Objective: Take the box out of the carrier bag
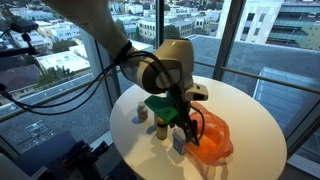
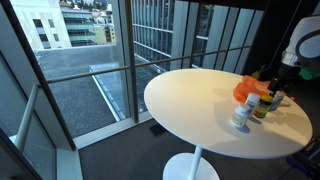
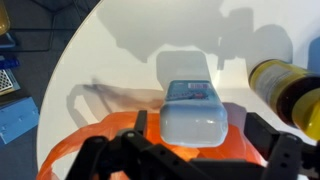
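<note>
Box (image 3: 195,100) is standing straight ahead of our gripper (image 3: 195,128), beside the carrier bag (image 3: 68,152) on the table (image 3: 120,40), long axis upright; we are holding the jaws wide, gripping nothing.

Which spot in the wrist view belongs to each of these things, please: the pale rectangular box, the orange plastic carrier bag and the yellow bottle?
Things:
1. pale rectangular box
2. orange plastic carrier bag
3. yellow bottle

Places in the wrist view:
A. at the right edge
B. in the centre
C. along the bottom, to the lower left

Pairs: 1-B, 2-C, 3-A
</note>
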You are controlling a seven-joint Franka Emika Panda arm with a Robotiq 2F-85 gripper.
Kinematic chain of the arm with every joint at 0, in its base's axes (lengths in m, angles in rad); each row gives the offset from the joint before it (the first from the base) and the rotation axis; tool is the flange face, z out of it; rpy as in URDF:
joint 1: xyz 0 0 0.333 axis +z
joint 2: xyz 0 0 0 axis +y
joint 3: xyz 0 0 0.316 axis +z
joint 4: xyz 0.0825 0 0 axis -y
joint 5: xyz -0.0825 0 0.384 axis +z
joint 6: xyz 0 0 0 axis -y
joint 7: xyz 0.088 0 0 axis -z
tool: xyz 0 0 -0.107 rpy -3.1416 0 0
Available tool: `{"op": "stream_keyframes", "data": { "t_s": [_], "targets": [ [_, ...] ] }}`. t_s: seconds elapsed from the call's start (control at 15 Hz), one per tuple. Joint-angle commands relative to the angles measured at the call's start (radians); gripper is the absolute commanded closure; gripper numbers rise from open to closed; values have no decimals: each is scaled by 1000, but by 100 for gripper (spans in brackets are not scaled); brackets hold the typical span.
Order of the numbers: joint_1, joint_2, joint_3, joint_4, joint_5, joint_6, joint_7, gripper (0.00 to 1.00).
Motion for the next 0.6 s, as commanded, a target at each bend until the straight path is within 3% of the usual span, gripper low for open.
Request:
{"op": "stream_keyframes", "data": {
  "t_s": [0.0, 0.53],
  "targets": [
    [1, -29, -3, 7, 20, -15, -6, 0],
    [1, -115, 7, 49, 84, -82, -5, 0]
  ]
}}
